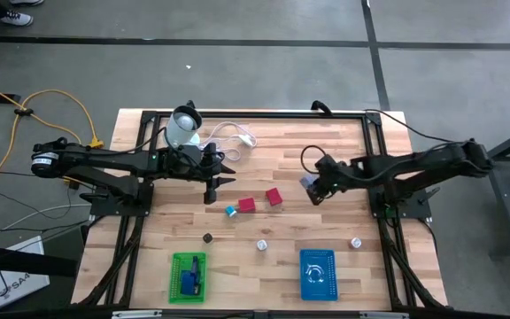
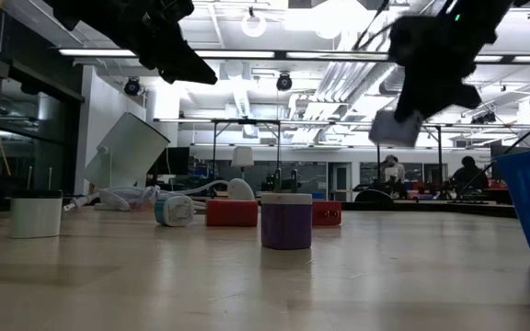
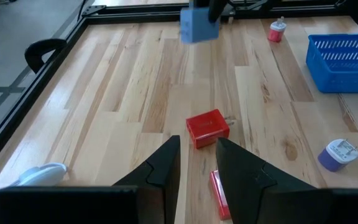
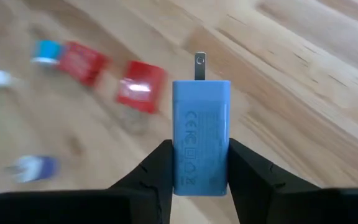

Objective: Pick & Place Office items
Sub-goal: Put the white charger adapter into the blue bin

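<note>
My right gripper point(image 1: 313, 189) hangs over the table's right middle, shut on a light blue plug-in charger block point(image 4: 201, 134), which also shows in the low view point(image 2: 394, 127) well above the tabletop. My left gripper point(image 1: 211, 184) waits over the left middle, its fingers point(image 3: 166, 155) a narrow gap apart with nothing between them. On the wood lie two red blocks point(image 1: 274, 196) point(image 1: 247, 205), a small blue-and-white round piece point(image 1: 231, 211), a black piece point(image 1: 208, 237) and two pale round pieces point(image 1: 261, 245) point(image 1: 356, 241). My right gripper pinches the charger's two narrow side faces point(image 4: 178, 155) between its two fingers. The fingers slant down from above. The end with the metal prong point(image 4: 200, 62) points away from the gripper. The charger is lifted clear of the table.
A green basket point(image 1: 177, 282) with a blue item inside and a blue basket point(image 1: 305, 282) stand at the near edge. A coiled white cable point(image 1: 233, 135) and a pale round container point(image 1: 182, 127) lie at the far left. Black frame rails border the table.
</note>
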{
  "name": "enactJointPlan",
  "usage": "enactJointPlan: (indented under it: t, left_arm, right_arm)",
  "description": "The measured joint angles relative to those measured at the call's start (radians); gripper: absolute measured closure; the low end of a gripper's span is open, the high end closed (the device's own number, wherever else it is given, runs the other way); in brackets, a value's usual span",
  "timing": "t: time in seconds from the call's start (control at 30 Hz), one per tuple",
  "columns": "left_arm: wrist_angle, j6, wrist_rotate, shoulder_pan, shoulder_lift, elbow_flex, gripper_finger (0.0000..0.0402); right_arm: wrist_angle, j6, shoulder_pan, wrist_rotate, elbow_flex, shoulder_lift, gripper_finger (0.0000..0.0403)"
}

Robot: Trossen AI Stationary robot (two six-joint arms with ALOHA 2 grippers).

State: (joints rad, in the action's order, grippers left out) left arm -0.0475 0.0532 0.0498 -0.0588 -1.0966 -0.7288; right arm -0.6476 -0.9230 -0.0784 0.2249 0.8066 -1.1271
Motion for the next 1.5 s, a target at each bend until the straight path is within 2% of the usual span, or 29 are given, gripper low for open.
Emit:
enactJointPlan:
  t: [0.27, 0.57, 0.77, 1.13, 1.5]
  left_arm:
    - [0.001, 0.000, 0.000, 0.000, 0.000, 0.000, 0.0304]
    - [0.003, 0.000, 0.000, 0.000, 0.000, 0.000, 0.0304]
    - [0.003, 0.000, 0.000, 0.000, 0.000, 0.000, 0.0304]
    - [0.003, 0.000, 0.000, 0.000, 0.000, 0.000, 0.0304]
    - [0.003, 0.000, 0.000, 0.000, 0.000, 0.000, 0.0304]
  right_arm:
    - [0.121, 0.059, -0.081, -0.024, 0.000, 0.090, 0.0291]
    - [0.288, 0.063, -0.204, -0.096, 0.001, 0.092, 0.0290]
    - [0.295, 0.029, -0.323, -0.095, 0.001, 0.089, 0.0289]
    - [0.296, -0.139, -0.547, -0.094, 0.001, -0.032, 0.0288]
    - [0.402, -0.236, -0.716, -0.096, 0.001, -0.174, 0.0289]
